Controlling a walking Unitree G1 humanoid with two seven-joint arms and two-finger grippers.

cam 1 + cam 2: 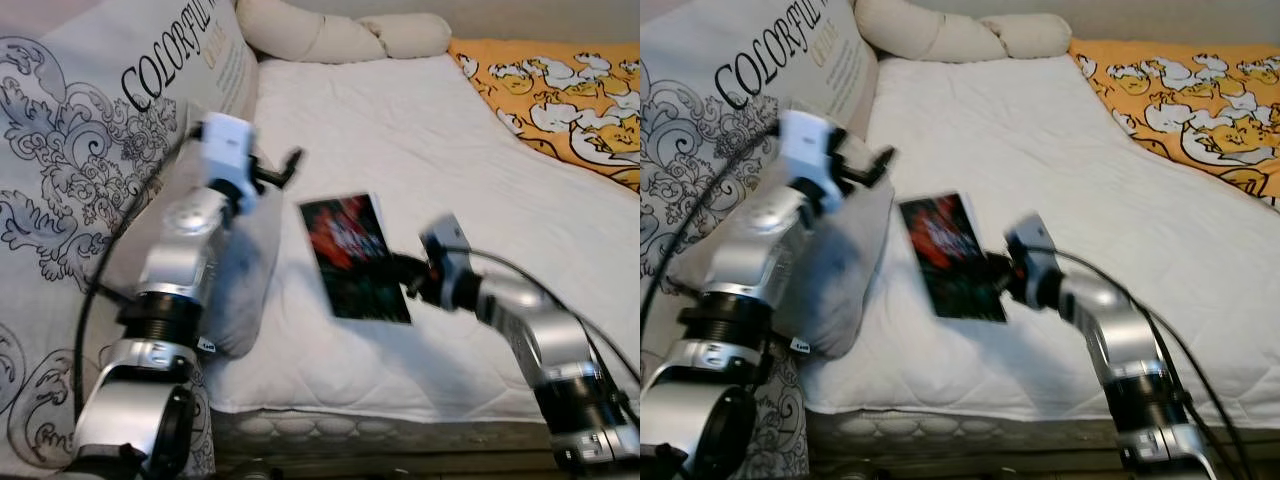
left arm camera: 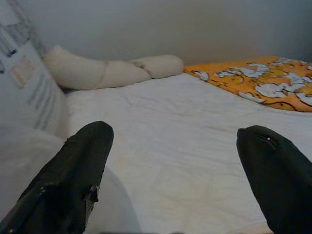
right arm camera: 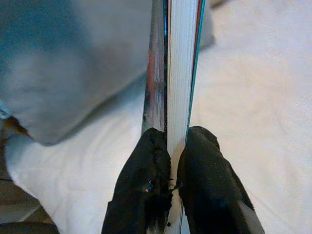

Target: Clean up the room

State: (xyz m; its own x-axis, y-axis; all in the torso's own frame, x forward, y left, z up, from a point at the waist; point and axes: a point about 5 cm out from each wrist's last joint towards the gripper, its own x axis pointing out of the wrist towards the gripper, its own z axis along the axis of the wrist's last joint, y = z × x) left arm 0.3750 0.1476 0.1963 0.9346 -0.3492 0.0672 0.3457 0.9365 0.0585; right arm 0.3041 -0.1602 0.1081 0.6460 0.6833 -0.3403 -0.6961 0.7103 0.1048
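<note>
The right gripper (image 3: 168,146) is clamped on a book (image 1: 354,256) with a dark red cover, held over the white bed (image 1: 420,150). The left gripper (image 2: 175,146) hovers spread wide beside a big pillow (image 1: 90,110) printed "COLORFUL"; its smaller print is unreadable.

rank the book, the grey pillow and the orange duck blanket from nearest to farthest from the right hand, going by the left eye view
1. book: clamped in the right hand, above the bed.
2. grey pillow: beyond the book, on the robot's left.
3. orange duck blanket: far corner of the bed, on the robot's right.
</note>
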